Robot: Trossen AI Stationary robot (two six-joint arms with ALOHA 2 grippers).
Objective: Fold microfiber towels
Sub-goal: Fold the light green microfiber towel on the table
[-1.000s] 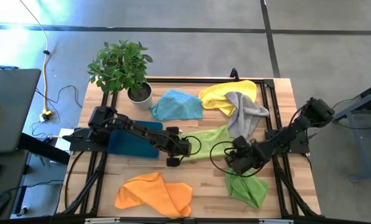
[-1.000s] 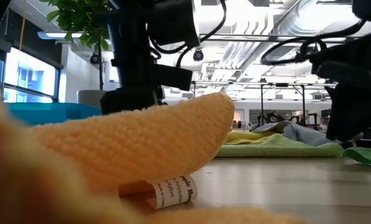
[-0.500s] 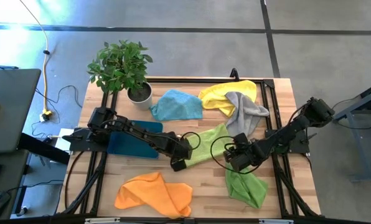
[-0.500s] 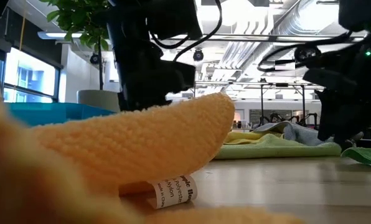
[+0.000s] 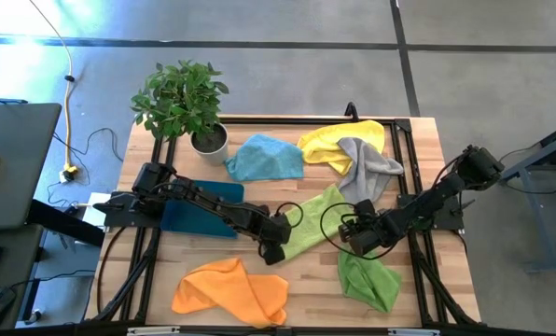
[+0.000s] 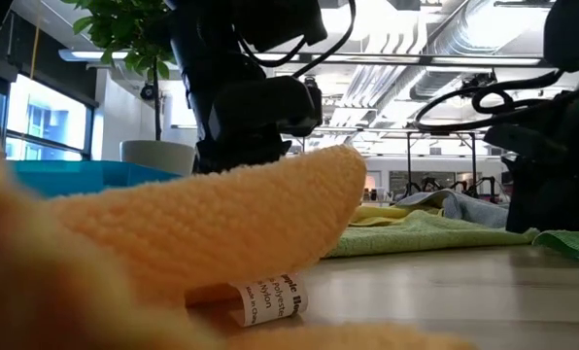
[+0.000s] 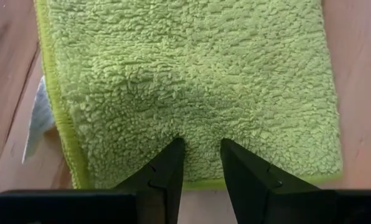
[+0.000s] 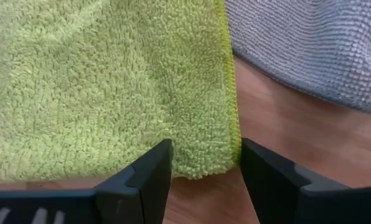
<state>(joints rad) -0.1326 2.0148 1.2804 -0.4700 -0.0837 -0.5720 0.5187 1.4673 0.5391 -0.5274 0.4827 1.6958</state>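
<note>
Six towels: on the table, none folded yet
Middle lime green towel: flat between both arms, fuzzy pile, stitched hem, white tag beside one edge
Left gripper: at its near-left end, fingers narrowly parted over the hem, gripping the cloth
Right gripper: jaws wide, straddling the corner beside the grey towel
Risk: uneven pinches would skew the fold; the right jaws could snag the grey cloth
Second lime green towel: crumpled near the right arm
</note>
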